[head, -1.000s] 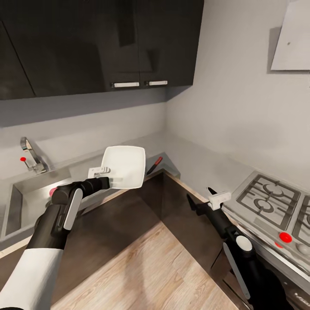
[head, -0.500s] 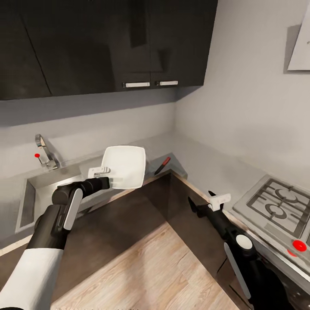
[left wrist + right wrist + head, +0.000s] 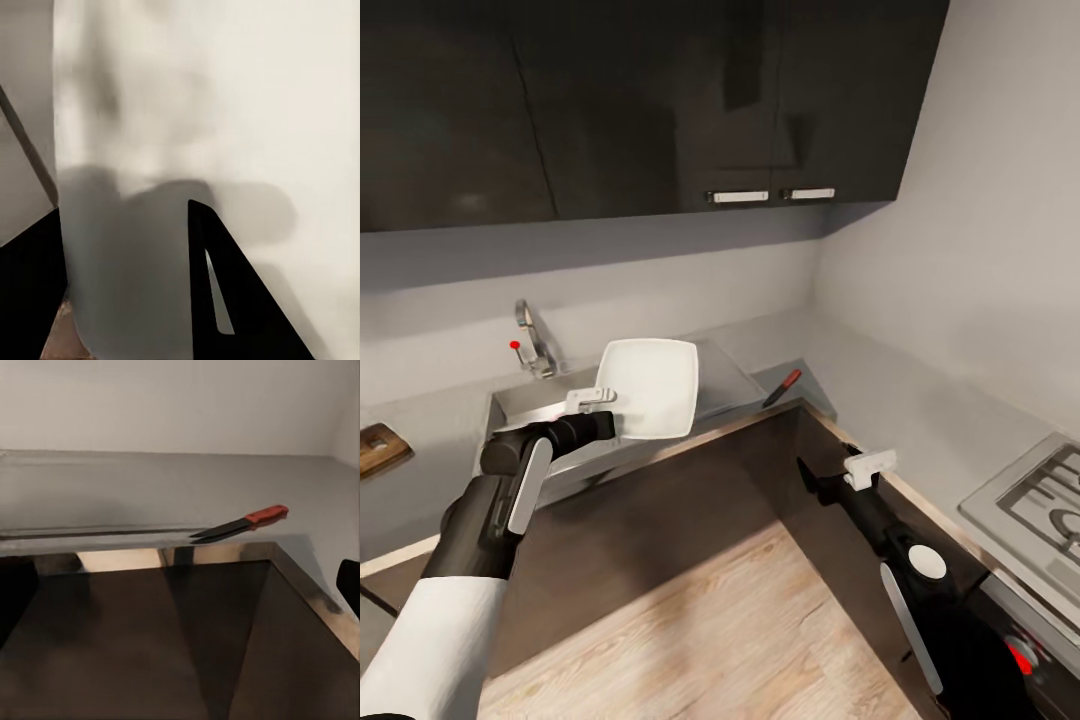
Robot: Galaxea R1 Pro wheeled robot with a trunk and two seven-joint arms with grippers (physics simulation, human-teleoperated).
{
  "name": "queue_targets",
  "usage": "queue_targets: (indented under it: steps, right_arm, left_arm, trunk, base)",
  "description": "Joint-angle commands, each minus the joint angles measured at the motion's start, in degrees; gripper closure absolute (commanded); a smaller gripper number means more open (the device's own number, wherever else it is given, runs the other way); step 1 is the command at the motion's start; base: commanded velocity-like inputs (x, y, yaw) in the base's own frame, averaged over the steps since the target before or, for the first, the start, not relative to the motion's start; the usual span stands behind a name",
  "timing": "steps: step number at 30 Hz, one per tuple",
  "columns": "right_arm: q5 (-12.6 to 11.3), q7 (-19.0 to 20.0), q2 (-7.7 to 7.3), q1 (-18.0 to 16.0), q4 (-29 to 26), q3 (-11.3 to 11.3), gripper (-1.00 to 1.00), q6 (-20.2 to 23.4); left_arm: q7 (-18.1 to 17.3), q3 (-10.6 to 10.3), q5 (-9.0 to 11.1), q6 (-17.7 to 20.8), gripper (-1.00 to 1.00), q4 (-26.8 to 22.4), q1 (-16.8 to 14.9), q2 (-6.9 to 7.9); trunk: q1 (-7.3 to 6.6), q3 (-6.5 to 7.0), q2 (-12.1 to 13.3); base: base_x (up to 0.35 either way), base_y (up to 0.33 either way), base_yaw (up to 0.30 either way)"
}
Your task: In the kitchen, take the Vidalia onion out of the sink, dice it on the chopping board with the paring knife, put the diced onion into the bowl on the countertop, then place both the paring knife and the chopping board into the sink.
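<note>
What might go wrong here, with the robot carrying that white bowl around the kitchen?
The left gripper holds the bowl by one edge, tilted above the sink; it might slip. The knife lies at the countertop's front edge, its blade just short of the edge in the right wrist view, so a bump might knock it off.

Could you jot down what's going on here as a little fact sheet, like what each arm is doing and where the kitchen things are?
left gripper: shut on the bowl, held up tilted
right gripper: empty, over the floor
paring knife: on the countertop near the corner
chopping board: on the counter, left of the sink
tap: behind the sink
</note>
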Motion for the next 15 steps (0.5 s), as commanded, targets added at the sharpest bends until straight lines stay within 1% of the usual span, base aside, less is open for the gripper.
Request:
queue_targets:
  steps: [1,11,15]
  right_arm:
    - [0.0,0.1,-0.03,0.0,-0.1,0.0,-1.0,0.3]
    - [0.1,0.1,-0.03,0.0,-0.1,-0.1,-1.0,0.3]
    - [0.1,0.1,-0.03,0.0,-0.1,-1.1,-1.0,0.3]
  left_arm:
    - [-0.2,0.1,0.1,0.3,1.0,0.0,-0.1,-0.04]
    - [-0.2,0.2,0.1,0.4,1.0,0.0,-0.1,0.06]
    - [-0.3,0.2,0.1,0.4,1.0,0.4,-0.1,0.22]
  trunk:
    - [0.03,-0.12,-0.1]
    - [0.03,-0.12,-0.1]
    - [0.03,-0.12,-0.1]
  base:
    - [0.0,0.0,0.296]
    - [0.0,0.0,0.296]
    - [0.0,0.0,0.296]
